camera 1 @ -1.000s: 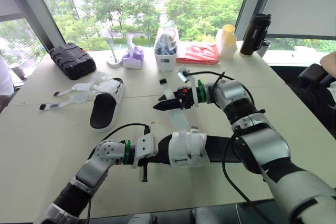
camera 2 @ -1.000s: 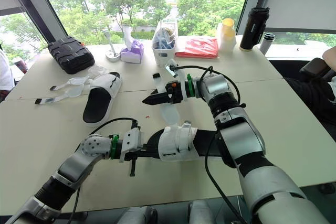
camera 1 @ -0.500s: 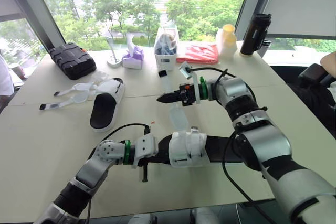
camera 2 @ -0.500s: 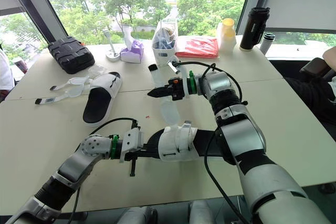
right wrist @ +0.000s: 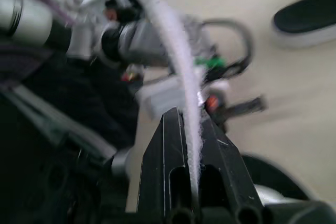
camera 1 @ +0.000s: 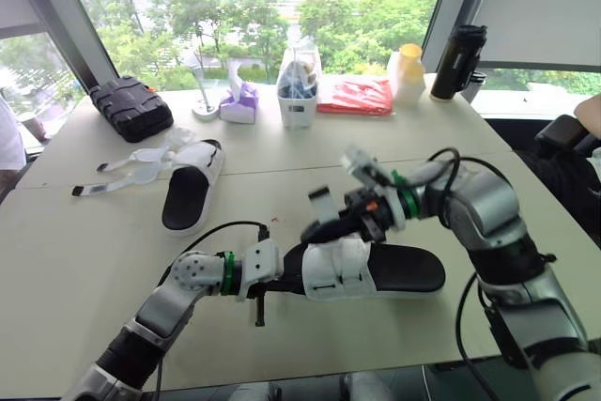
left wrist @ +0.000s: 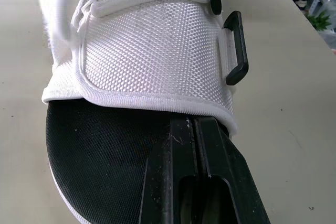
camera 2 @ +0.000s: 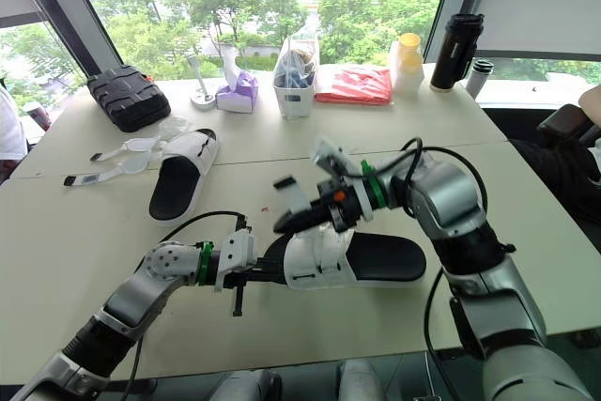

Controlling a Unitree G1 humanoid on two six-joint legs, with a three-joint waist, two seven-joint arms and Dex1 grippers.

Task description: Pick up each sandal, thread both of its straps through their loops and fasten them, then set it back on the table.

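Observation:
The near sandal (camera 1: 394, 269) has a black sole and a white upper (camera 1: 336, 269) and lies in front of me. My left gripper (camera 1: 280, 281) is shut on the sole's toe end (left wrist: 105, 145), below the upper and its black loop (left wrist: 234, 45). My right gripper (camera 1: 315, 230) hovers just over the upper's far side, shut on a white strap (right wrist: 178, 66). The strap's free end (camera 1: 322, 202) sticks up. The second sandal (camera 1: 192, 185) lies at the left with its straps (camera 1: 127, 168) spread loose on the table.
Along the far edge stand a black case (camera 1: 130, 108), a tissue box (camera 1: 238, 103), a white bin (camera 1: 298, 91), a red bag (camera 1: 355, 96), stacked cups (camera 1: 407, 72) and a black bottle (camera 1: 456, 61). A person's arm (camera 1: 590, 115) shows at the right edge.
My right gripper has swung toward me from above the table's middle to the sandal's upper, bringing the strap with it. The left gripper and the sandal have stayed put.

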